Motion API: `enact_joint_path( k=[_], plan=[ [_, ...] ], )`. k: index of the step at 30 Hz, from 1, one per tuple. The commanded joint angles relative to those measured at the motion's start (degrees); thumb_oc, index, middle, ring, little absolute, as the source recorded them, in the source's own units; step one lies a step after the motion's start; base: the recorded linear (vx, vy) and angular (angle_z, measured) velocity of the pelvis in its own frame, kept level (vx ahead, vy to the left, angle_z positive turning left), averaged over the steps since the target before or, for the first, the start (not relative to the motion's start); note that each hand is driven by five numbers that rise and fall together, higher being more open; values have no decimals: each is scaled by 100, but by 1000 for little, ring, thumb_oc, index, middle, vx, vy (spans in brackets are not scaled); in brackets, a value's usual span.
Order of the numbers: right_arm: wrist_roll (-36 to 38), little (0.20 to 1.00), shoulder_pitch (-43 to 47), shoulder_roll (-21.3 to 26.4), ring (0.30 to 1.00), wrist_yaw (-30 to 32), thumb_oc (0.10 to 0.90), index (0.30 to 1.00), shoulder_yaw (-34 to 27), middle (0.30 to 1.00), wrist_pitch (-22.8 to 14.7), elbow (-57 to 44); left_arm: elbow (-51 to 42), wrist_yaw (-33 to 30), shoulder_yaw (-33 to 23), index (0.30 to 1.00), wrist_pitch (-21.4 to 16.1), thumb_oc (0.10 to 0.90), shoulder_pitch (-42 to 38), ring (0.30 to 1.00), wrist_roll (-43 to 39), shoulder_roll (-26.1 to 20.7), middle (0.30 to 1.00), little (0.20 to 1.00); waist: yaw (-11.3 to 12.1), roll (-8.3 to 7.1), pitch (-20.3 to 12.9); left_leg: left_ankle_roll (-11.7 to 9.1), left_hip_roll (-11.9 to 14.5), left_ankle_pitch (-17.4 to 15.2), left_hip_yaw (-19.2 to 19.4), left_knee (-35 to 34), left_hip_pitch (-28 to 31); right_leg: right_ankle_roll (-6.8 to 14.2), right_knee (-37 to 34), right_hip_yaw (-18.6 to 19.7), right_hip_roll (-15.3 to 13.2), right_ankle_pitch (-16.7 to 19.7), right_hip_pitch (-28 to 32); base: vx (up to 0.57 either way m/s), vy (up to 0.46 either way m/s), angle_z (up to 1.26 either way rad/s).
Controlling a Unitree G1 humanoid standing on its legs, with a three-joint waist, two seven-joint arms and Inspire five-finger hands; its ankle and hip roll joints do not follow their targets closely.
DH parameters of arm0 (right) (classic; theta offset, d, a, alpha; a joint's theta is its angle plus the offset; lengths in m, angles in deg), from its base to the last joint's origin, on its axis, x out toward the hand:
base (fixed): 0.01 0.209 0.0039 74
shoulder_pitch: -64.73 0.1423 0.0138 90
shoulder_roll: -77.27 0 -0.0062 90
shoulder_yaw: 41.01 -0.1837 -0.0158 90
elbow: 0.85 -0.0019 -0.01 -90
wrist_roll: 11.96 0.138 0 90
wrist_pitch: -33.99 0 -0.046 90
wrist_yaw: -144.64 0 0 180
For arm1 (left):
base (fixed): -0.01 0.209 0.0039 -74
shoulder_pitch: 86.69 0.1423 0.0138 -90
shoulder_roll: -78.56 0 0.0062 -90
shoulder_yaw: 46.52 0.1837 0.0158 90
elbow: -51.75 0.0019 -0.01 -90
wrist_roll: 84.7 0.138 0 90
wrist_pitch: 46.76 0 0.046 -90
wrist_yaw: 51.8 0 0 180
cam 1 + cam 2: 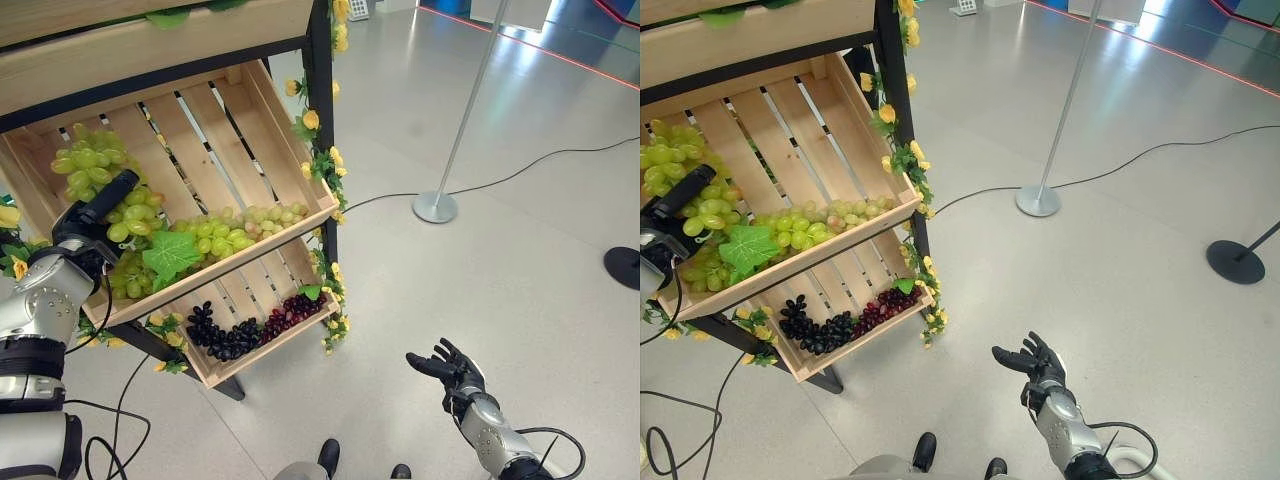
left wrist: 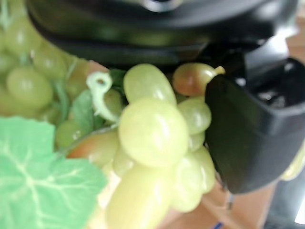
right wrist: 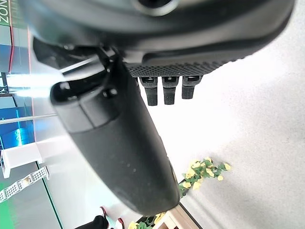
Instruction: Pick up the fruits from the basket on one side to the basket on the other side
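A slatted wooden crate tilts forward on the upper shelf. One heap of green grapes fills its left end, and more green grapes lie along its front lip beside a green leaf. My left hand rests in the left heap. In the left wrist view a bunch of green grapes presses against the palm, with the thumb beside it. My right hand hovers well above the floor to the right, palm facing left, open and holding nothing.
A lower crate holds dark grapes and red grapes. Yellow flower garlands hang on the stand's black right post. A pole with a round base, a floor cable and a black disc base are to the right.
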Motion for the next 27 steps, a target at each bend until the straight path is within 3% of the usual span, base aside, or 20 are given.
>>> enact_joint_path(
  k=[1,8,16,21,27],
  plan=[
    [311,900,93,345,900,-23,800,900,213,900,-617,-174,361,131,231,900,-391,800,-1124,900,894,-465,900,900,-6,278,-685,-430,258,-158,367,49,24,123,14,-58,-171,20,103,0,0,0],
    [290,900,45,372,900,50,800,900,189,900,-588,-289,293,162,504,900,-440,800,-1251,900,1530,-635,900,900,-10,262,-675,-422,257,-167,374,49,18,132,14,-41,-161,31,81,0,0,0],
    [371,900,80,409,900,35,800,900,218,900,-550,-323,-82,113,996,900,-721,800,-1244,900,3221,-679,900,900,29,190,-664,-416,253,-180,341,49,14,119,14,-49,-140,32,78,0,0,0],
    [400,900,113,373,900,37,800,900,255,900,-601,-320,-337,107,1228,900,-691,800,-1137,900,4038,-656,900,900,50,138,-676,-412,257,-190,353,49,26,116,14,-43,-131,43,79,0,0,0],
    [381,900,130,391,900,38,800,900,220,900,-513,-339,-402,-23,1321,900,-712,800,-1099,900,4387,-725,900,900,29,131,-671,-413,266,-184,393,49,29,124,14,-18,-128,60,69,0,0,0]
  ],
)
